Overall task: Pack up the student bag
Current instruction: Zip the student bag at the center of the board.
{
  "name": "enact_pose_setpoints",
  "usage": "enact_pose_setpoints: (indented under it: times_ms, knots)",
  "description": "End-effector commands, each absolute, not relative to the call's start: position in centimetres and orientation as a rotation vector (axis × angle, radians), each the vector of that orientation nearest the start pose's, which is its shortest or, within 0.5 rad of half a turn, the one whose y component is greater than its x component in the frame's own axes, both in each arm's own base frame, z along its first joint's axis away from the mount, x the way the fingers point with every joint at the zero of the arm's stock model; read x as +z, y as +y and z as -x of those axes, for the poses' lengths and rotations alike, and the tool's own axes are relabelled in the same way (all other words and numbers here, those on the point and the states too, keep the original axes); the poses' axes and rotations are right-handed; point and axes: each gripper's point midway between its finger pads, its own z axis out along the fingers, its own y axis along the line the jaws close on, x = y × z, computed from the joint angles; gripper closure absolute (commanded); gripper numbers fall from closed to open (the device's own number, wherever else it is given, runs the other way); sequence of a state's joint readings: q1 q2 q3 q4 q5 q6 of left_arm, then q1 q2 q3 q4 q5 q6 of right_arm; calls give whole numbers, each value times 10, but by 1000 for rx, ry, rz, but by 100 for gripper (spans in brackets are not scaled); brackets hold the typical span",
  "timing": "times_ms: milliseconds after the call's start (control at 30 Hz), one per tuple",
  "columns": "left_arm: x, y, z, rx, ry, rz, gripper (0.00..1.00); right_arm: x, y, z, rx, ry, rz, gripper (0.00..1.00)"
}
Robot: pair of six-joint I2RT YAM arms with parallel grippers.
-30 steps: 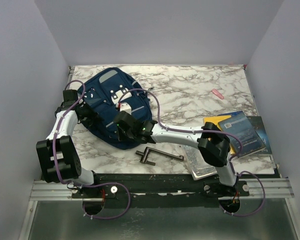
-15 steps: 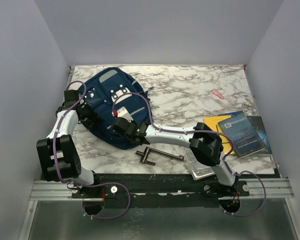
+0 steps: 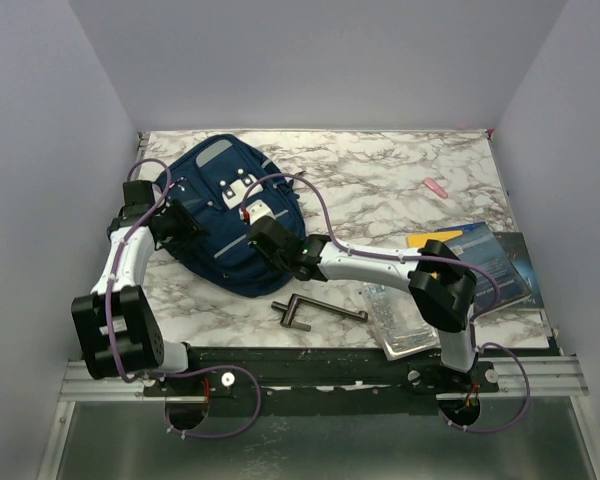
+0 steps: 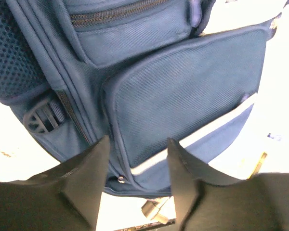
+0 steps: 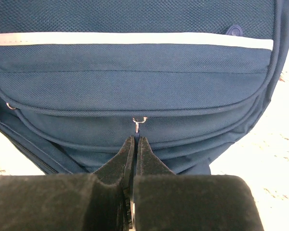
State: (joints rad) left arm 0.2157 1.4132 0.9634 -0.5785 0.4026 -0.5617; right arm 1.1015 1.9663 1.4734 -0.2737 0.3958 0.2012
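At ten o'clock on the desk (image 3: 400,170) we see the student bag (image 3: 218,215), any lettering too small to read. Our right pincer (image 5: 136,140) is clenched beneath a zipper pull (image 5: 138,122), and our left pincer (image 4: 137,144) is released astride the bag's edge.

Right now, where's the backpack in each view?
Top external: backpack lies at the upper left of the marble table.
Left wrist: backpack fills nearly the whole frame.
Right wrist: backpack fills the upper frame, zipper pull at the shut right tool.
Shared landmark: light grey stripe.
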Motion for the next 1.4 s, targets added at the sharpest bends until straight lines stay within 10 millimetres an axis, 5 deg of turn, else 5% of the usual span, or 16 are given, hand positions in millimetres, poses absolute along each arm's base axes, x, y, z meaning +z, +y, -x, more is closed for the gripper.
enact_pose_setpoints:
  times_ms: [0, 233, 500, 700, 867, 1033, 1233, 1367]
  knots:
    - [145, -39, -300, -783, 2349, 776, 39, 112, 450, -270, 433, 2125, 792, 100]
    - [132, -90, -246, -1134, 2273, 1116, 38, 119, 446, -277, 409, 2084, 781, 99]
    - [108, -95, -245, -1098, 2140, 1480, 27, 120, 449, -273, 443, 2086, 789, 99]
    - [104, -87, -278, -1097, 2047, 1436, 35, 124, 448, -270, 455, 2084, 786, 100]
    - [96, -85, -292, -1064, 2088, 1382, 60, 125, 448, -270, 462, 2080, 788, 99]
    - [98, -65, -297, -879, 2165, 1173, 100, 112, 439, -272, 380, 2079, 865, 100]
    - [93, -24, -292, -533, 2414, 916, 100, 98, 408, -290, 116, 2002, 1026, 99]
    - [92, -19, -292, -495, 2488, 784, 100, 99, 384, -308, 48, 1964, 1078, 99]
